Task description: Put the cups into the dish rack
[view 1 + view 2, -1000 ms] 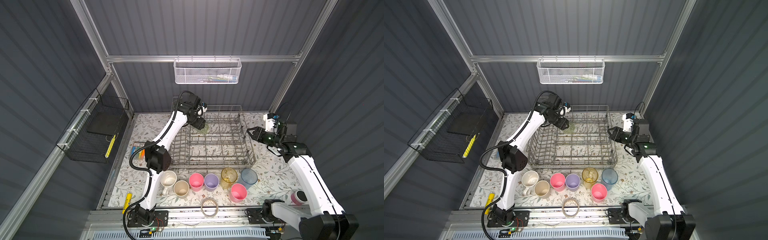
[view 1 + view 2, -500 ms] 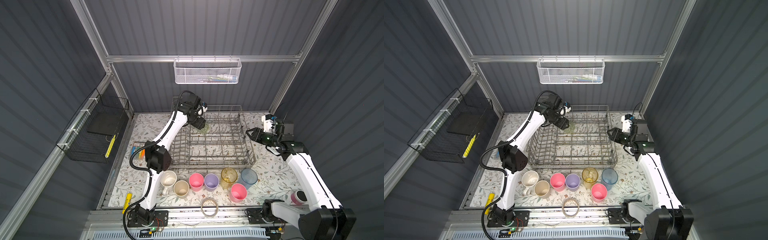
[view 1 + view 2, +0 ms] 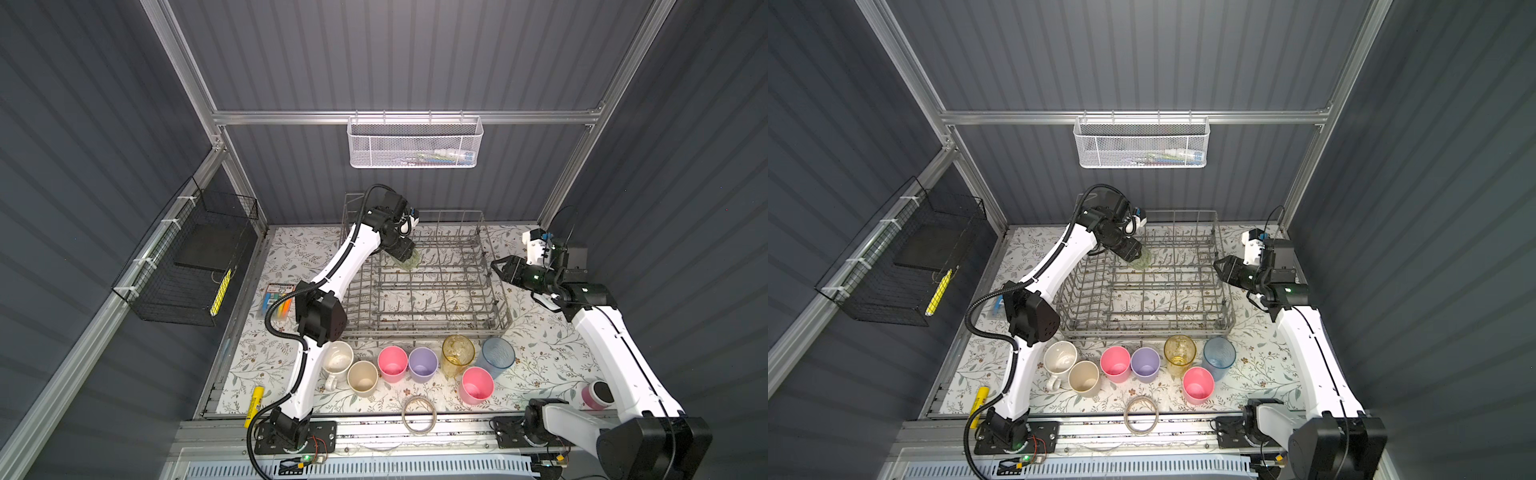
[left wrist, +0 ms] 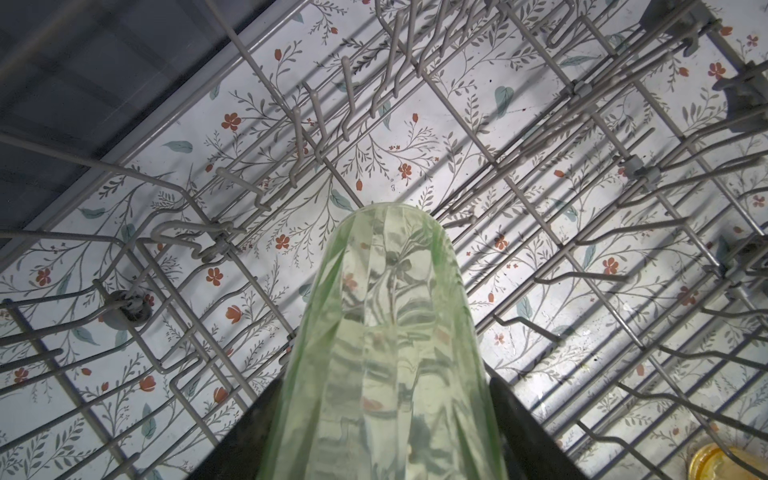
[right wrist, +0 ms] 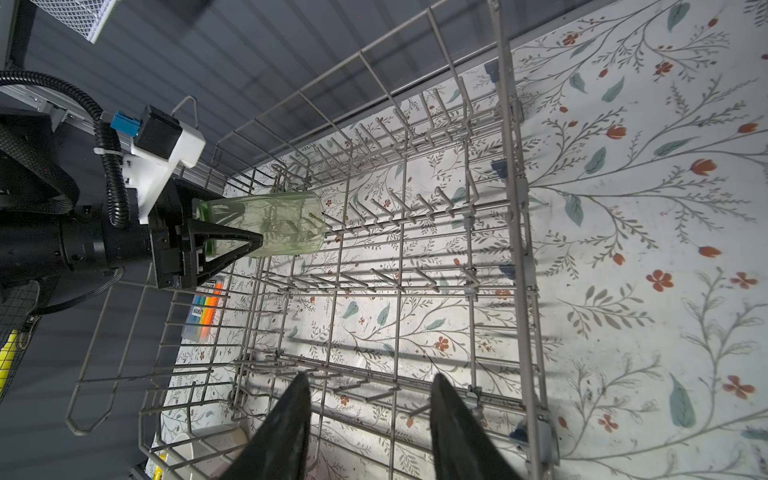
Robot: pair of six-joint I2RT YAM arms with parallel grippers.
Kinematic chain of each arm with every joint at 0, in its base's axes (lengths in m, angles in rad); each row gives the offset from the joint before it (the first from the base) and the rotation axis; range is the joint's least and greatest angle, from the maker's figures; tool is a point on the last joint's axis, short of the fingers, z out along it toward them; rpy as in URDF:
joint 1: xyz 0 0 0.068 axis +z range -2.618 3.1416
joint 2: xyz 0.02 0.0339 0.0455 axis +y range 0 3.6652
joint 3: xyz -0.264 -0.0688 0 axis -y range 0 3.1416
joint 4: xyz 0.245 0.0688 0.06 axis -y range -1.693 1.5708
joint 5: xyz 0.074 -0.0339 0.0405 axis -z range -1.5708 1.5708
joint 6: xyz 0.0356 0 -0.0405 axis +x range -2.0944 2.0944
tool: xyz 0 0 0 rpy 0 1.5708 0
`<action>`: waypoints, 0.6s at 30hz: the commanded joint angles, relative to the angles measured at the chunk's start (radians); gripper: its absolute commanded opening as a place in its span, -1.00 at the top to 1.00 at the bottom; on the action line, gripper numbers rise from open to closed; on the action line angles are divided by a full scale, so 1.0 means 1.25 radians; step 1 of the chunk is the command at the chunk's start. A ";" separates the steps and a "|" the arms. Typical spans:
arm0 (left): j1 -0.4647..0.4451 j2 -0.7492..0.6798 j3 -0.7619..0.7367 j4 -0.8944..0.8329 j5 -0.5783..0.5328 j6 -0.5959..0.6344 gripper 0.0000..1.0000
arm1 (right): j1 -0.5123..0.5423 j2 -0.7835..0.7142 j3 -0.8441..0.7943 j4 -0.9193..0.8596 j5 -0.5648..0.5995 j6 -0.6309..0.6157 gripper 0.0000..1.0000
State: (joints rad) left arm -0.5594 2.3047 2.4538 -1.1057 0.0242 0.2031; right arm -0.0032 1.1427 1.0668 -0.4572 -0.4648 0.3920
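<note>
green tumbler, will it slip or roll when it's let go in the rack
Probably stiff and light: the green tumbler looks thin and see-through. Its smooth faceted wall may slip in the left end effector. Being round, it could roll between the dish rack tines if released on its side.

Robot lab test cell: grey corrugated walls (image 3: 395,54), aluminium frame (image 3: 395,117), two white arms (image 3: 345,266) mounted at floral-covered table (image 3: 544,357).
</note>
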 commanded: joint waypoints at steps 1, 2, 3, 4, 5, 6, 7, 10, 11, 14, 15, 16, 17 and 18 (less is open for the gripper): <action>-0.009 0.024 0.027 0.020 -0.009 0.014 0.23 | -0.002 0.002 -0.007 0.009 -0.006 -0.008 0.05; -0.011 0.025 0.025 0.024 -0.012 0.014 0.17 | -0.002 0.002 -0.008 0.009 -0.006 -0.008 0.05; -0.011 0.026 0.023 0.026 -0.014 0.013 0.11 | -0.002 0.002 -0.008 0.009 -0.005 -0.008 0.05; -0.013 0.028 0.020 0.031 -0.019 0.012 0.03 | -0.002 0.003 -0.008 0.009 -0.005 -0.008 0.05; -0.014 0.029 0.017 0.034 -0.020 0.012 -0.01 | -0.003 0.003 -0.008 0.009 -0.005 -0.008 0.05; -0.015 0.031 0.016 0.039 -0.022 0.012 -0.04 | -0.002 0.005 -0.008 0.009 -0.005 -0.008 0.05; -0.016 0.032 0.015 0.040 -0.025 0.010 -0.07 | -0.002 0.005 -0.008 0.010 -0.006 -0.007 0.05; -0.018 0.036 0.014 0.051 -0.032 0.002 -0.22 | -0.002 0.010 -0.009 0.012 -0.009 -0.006 0.05; -0.018 0.035 0.013 0.054 -0.033 0.000 -0.25 | -0.002 0.010 -0.009 0.012 -0.010 -0.006 0.05; -0.020 0.030 0.003 0.068 -0.029 -0.008 -0.40 | -0.002 0.012 -0.008 0.012 -0.012 -0.005 0.05; -0.021 0.028 -0.002 0.068 -0.028 -0.009 -0.45 | -0.002 0.014 -0.008 0.012 -0.012 -0.005 0.04; -0.022 0.024 -0.007 0.068 -0.028 -0.009 -0.50 | -0.002 0.015 -0.009 0.012 -0.012 -0.006 0.05; -0.023 0.024 -0.011 0.093 -0.028 -0.009 -0.52 | -0.003 0.014 -0.009 0.012 -0.011 -0.006 0.04; -0.023 0.022 -0.014 0.095 -0.028 -0.009 -0.55 | -0.002 0.015 -0.009 0.011 -0.011 -0.006 0.04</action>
State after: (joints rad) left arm -0.5785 2.3272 2.4477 -1.0271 -0.0093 0.1986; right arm -0.0036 1.1542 1.0668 -0.4572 -0.4683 0.3920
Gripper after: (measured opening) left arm 0.766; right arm 0.478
